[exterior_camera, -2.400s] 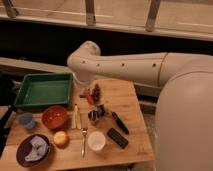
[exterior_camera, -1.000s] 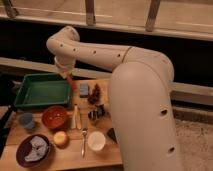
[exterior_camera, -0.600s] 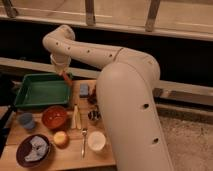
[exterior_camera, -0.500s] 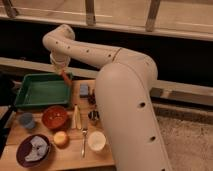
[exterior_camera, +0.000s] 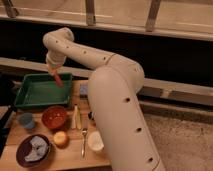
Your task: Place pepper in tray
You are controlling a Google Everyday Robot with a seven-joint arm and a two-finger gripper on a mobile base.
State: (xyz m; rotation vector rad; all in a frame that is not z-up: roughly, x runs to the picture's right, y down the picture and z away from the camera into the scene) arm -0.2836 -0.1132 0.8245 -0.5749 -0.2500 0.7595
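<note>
The green tray lies at the back left of the wooden table. My gripper reaches in from the right at the end of the white arm and hangs over the tray's right part. It is shut on the slender orange-red pepper, which points down well above the tray floor.
In front of the tray stand an orange-red bowl, a small blue cup, a dark plate with a white cloth, a yellow fruit, a white cup, a fork and a banana-like piece. My arm hides the table's right side.
The arm has swung left from the middle of the table, carrying the pepper over the tray. In the last half second it has moved further over the tray's right part.
</note>
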